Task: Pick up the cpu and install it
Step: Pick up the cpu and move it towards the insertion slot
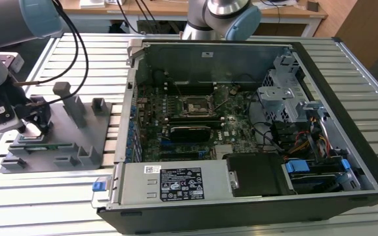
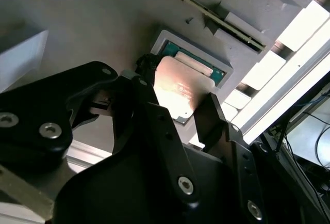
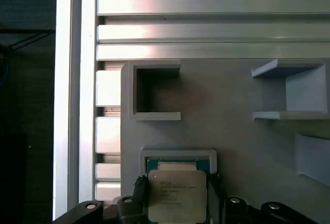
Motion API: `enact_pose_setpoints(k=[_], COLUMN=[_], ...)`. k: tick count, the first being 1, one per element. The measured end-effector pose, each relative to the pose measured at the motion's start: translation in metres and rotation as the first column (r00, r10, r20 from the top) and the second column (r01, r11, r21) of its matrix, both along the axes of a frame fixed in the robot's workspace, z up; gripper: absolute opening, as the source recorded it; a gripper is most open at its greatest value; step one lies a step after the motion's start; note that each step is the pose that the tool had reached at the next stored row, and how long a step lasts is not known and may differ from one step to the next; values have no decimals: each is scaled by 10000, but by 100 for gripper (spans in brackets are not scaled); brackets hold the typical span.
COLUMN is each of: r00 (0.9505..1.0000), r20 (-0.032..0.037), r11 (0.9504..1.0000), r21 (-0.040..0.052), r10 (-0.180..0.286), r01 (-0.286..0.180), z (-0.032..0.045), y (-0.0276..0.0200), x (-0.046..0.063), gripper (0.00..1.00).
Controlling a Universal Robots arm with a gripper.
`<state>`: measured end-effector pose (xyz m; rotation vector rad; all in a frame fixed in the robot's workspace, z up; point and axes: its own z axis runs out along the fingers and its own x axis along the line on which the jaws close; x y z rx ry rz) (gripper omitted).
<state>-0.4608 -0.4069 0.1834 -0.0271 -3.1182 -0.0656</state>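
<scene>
The cpu (image 3: pixel 177 195), a flat square chip with a dull silver top, sits between the two black fingers of my gripper (image 3: pixel 177 184) in both wrist views. It still sits in its pocket (image 3: pixel 178 158) in the grey holder (image 1: pixel 63 129). My gripper (image 2: pixel 178 97) is closing on the cpu (image 2: pixel 180 91), one finger at each side edge. In the exterior view my gripper (image 1: pixel 35 129) stands low over the holder, at that view's left. The black socket frame (image 1: pixel 196 105) lies on the motherboard inside the open computer case (image 1: pixel 346 162).
A long green memory stick (image 1: pixel 51 145) rests in the holder beside my gripper. Grey uprights (image 1: pixel 71 101) rise from the holder. The slatted metal table (image 1: pixel 38 196) carries both holder and case. Drive cages and cables (image 1: pixel 287 108) crowd the case at the exterior view's right.
</scene>
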Motion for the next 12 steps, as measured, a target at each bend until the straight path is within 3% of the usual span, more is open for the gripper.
enact_pose_setpoints(k=[12], r00=[10000], r20=[4], r11=[10000], r21=[6], r10=[0], r01=[0], z=[133], y=[0], x=[0], gripper=[54])
